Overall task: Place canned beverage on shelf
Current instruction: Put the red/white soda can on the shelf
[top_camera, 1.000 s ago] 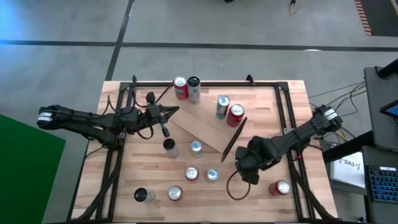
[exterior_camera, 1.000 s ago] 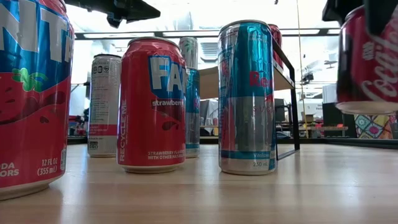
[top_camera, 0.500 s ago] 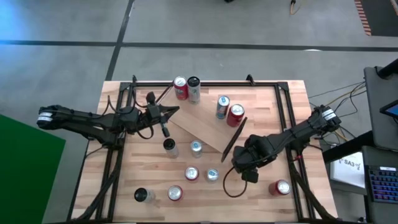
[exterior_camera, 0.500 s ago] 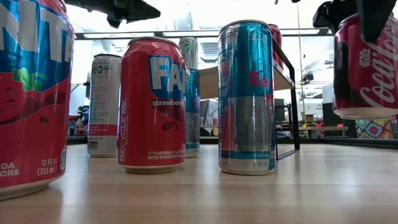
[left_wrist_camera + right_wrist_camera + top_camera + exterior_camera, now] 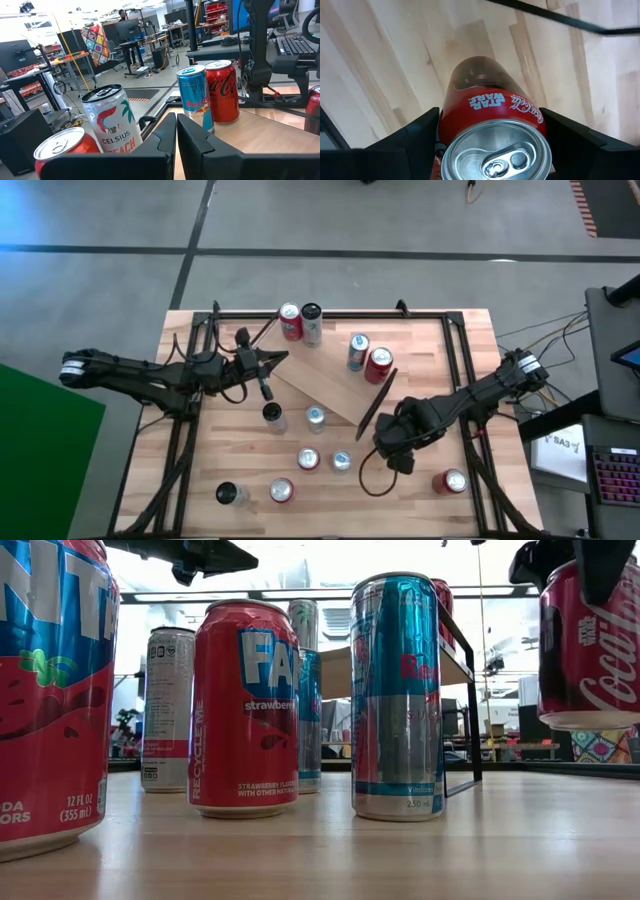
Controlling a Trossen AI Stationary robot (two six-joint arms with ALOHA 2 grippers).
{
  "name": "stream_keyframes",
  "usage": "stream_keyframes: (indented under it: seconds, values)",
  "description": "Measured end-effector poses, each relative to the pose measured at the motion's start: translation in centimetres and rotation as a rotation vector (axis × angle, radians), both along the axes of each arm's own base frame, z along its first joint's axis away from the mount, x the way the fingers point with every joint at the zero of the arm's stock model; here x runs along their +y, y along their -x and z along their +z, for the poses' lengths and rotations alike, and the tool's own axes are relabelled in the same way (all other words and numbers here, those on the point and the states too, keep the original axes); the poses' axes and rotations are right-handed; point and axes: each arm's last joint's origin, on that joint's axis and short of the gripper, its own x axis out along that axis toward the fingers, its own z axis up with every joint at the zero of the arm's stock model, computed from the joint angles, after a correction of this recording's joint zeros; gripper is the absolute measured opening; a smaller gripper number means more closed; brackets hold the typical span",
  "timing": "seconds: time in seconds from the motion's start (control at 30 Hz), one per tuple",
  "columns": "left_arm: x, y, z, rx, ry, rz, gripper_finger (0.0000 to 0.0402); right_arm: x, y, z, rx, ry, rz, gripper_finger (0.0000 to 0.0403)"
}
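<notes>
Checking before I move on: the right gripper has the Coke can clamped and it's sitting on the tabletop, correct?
Not quite. The right gripper does have the Coke can clamped, but the can is lifted clear of the tabletop; the low view shows its base hanging above the wood.

The right gripper (image 5: pixel 392 442) — clamping its Coca-Cola can (image 5: pixel 590 645) (lifted) — has hardly moved.
</notes>
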Motion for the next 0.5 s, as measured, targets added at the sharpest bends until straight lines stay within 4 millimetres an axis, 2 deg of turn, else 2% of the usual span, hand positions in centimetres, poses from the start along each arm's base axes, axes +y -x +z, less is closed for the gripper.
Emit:
stream_keyframes:
  seconds: [0.23, 0.5]
  values:
    - [0.0, 0.0, 0.0, -0.002, 0.003, 0.0, 0.0, -0.6, -0.3, 0.0, 0.021, -0.046, -0.31, 0.0287]
    - [0.0, 0.0, 0.0, -0.005, 0.01, 0.0, 0.0, -0.1, -0.8, -1.2, 0.091, -0.083, -0.336, 0.0291]
